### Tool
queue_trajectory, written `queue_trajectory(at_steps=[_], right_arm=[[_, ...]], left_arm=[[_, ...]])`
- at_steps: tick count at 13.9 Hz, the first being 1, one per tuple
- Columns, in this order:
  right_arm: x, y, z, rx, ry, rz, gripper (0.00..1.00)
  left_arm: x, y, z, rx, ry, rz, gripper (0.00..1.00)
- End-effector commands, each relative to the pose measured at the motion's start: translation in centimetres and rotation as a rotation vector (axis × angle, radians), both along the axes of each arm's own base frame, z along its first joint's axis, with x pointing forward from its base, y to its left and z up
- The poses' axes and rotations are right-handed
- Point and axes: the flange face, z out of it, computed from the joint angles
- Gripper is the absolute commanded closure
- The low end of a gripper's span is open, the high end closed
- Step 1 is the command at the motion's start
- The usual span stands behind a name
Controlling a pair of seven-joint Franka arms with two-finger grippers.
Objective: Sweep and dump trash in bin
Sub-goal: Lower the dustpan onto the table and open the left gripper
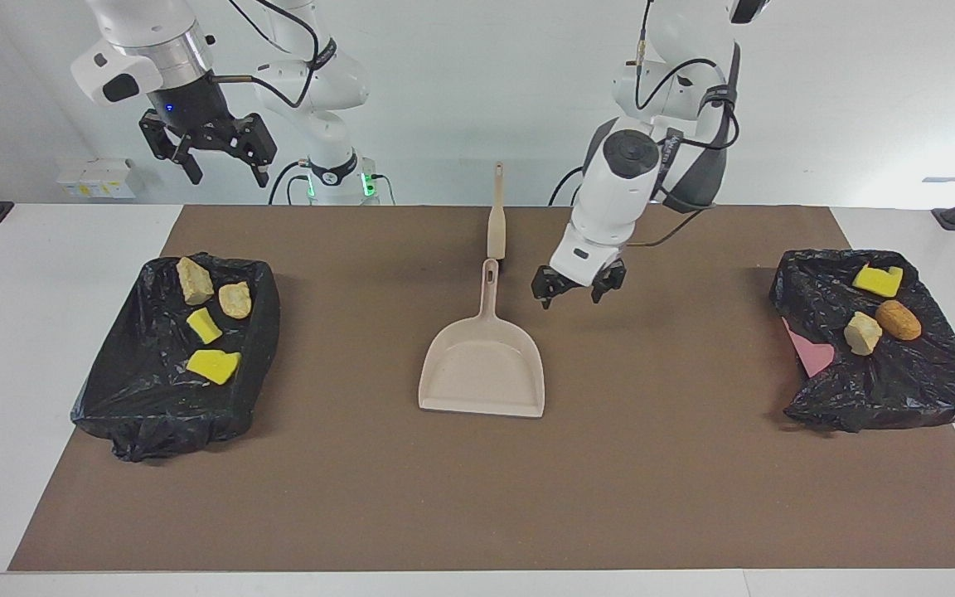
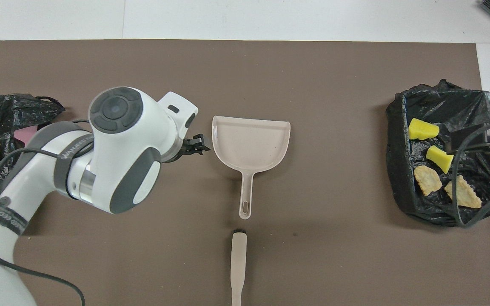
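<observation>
All the trash I see lies in two black bag-lined bins. The bin (image 1: 125,390) at the right arm's end holds several pieces: a tan chunk (image 1: 194,280), a bread-like lump (image 1: 235,299) and two yellow sponges (image 1: 213,366). The bin (image 1: 900,398) at the left arm's end holds a yellow sponge (image 1: 877,280), a tan chunk (image 1: 862,333) and an orange-brown lump (image 1: 898,320). My left gripper (image 1: 577,290) is open and empty, low over the mat beside the dustpan's scoop. My right gripper (image 1: 225,162) is open and empty, raised high over its bin.
The beige dustpan (image 1: 482,369) lies empty mid-mat, handle toward the robots. The beige brush (image 1: 496,224) lies in line with it, nearer to the robots, its black bristles by the dustpan's handle. A pink scrap (image 1: 813,352) shows at the edge of the bin at the left arm's end.
</observation>
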Motion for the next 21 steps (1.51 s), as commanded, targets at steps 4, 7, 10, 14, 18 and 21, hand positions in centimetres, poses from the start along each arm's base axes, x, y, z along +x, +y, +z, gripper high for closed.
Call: queue_trajectory(at_steps=[4, 7, 10, 14, 18, 21], right_arm=[[-0.4, -0.6, 0.4, 0.009, 0.003, 0.012, 0.00], [-0.5, -0.7, 0.3, 0.007, 0.012, 0.011, 0.00], [-0.5, -0.8, 0.3, 0.007, 0.012, 0.009, 0.00], [-0.5, -1.2, 0.3, 0.007, 0.013, 0.003, 0.00], [-0.5, -1.2, 0.3, 0.004, 0.015, 0.003, 0.00], [-0.5, -1.2, 0.3, -0.008, 0.014, 0.002, 0.00]], left_arm=[[4.0, 8.5, 2.2, -0.017, -0.041, 0.065, 0.00], [5.2, 12.8, 3.2, -0.014, -0.062, -0.004, 0.00], [5.6, 15.9, 4.2, -0.005, -0.072, -0.081, 0.00], [5.6, 16.4, 5.2, 0.001, -0.064, -0.118, 0.00], [5.4, 16.4, 6.4, 0.001, -0.080, -0.126, 0.00], [5.1, 16.7, 7.5, 0.004, -0.092, -0.163, 0.00]])
